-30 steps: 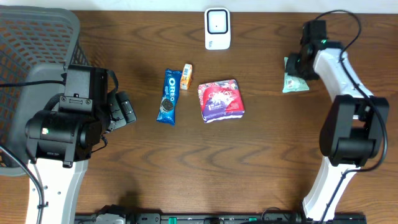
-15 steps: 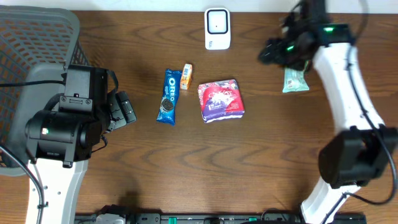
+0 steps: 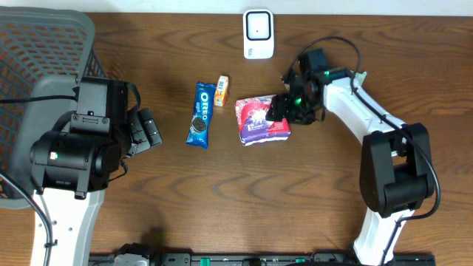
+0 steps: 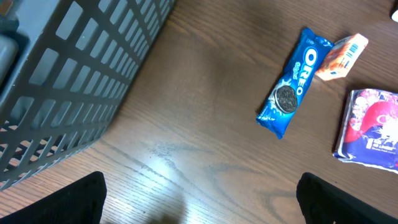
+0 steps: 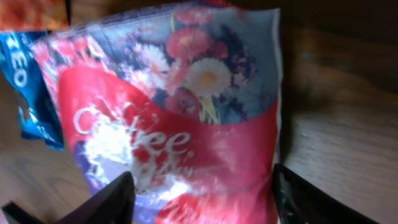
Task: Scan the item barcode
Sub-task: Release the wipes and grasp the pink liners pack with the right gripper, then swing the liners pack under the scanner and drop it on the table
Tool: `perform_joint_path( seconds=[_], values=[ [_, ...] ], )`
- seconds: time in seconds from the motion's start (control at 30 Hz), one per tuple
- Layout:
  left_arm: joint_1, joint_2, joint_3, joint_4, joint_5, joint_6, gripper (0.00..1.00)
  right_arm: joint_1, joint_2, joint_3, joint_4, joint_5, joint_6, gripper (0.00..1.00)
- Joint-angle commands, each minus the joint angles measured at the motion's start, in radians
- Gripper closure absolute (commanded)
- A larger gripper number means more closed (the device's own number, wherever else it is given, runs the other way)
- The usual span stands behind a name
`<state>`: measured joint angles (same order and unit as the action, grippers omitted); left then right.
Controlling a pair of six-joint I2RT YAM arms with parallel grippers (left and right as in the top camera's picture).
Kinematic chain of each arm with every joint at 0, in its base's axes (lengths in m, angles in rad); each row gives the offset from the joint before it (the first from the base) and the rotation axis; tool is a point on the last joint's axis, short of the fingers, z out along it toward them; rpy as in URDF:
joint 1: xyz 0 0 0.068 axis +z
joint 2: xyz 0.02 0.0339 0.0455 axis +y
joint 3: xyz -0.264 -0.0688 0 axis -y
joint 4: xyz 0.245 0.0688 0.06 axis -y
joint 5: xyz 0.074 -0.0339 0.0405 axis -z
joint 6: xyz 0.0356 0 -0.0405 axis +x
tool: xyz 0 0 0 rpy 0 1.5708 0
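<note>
Hovering over the pouch (image 5: 186, 118), your right claw (image 5: 202, 199) stands spread and empty; the left claw (image 4: 202, 199) is spread too. Expect light, soft, likely slippery film: pinch gently across its narrow sides.

White links (image 3: 347, 100), black joints (image 3: 403, 159), cables (image 3: 340, 43), end effectors (image 3: 275, 109).

The dark brown wooden counter (image 3: 222, 207) carries a grey plastic mesh basket (image 3: 37, 52) at 10 o'clock. A blue Oreo biscuit packet (image 3: 200, 114) lies flat near centre. A small orange carton (image 3: 221, 90) sits just beside it, at its 1 o'clock.
</note>
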<state>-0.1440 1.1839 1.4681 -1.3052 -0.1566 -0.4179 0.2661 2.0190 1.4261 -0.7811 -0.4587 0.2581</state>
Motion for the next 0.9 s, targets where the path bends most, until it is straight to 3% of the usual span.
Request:
perform_joint_path(
  seconds=[0.0, 0.1, 0.17, 0.33, 0.43, 0.53, 0.73, 0.87],
  values=[
    [0.005, 0.006, 0.009, -0.004, -0.011, 0.006, 0.02, 0.000, 0.000, -0.071, 0.068, -0.067, 0.007, 0.49],
    [0.005, 0.006, 0.009, -0.004, -0.011, 0.006, 0.02, 0.000, 0.000, -0.101, 0.108, -0.069, 0.007, 0.84],
    [0.005, 0.006, 0.009, -0.004, -0.011, 0.006, 0.02, -0.002, -0.001, -0.100, 0.108, -0.061, 0.006, 0.99],
    [0.005, 0.006, 0.009, -0.004, -0.011, 0.006, 0.02, -0.027, -0.026, -0.043, 0.059, -0.044, -0.005, 0.99],
    [0.005, 0.006, 0.009, -0.004, -0.011, 0.006, 0.02, -0.035, -0.050, 0.054, -0.047, 0.092, -0.005, 0.99],
    [0.005, 0.006, 0.009, -0.004, -0.011, 0.006, 0.02, -0.023, -0.069, 0.167, -0.164, 0.333, 0.002, 0.99],
    [0.005, 0.006, 0.009, -0.004, -0.011, 0.006, 0.02, 0.061, -0.074, 0.304, -0.348, 1.084, 0.227, 0.99],
    [0.005, 0.006, 0.009, -0.004, -0.011, 0.006, 0.02, 0.105, -0.045, 0.268, -0.345, 1.295, 0.294, 0.99]
  ],
)
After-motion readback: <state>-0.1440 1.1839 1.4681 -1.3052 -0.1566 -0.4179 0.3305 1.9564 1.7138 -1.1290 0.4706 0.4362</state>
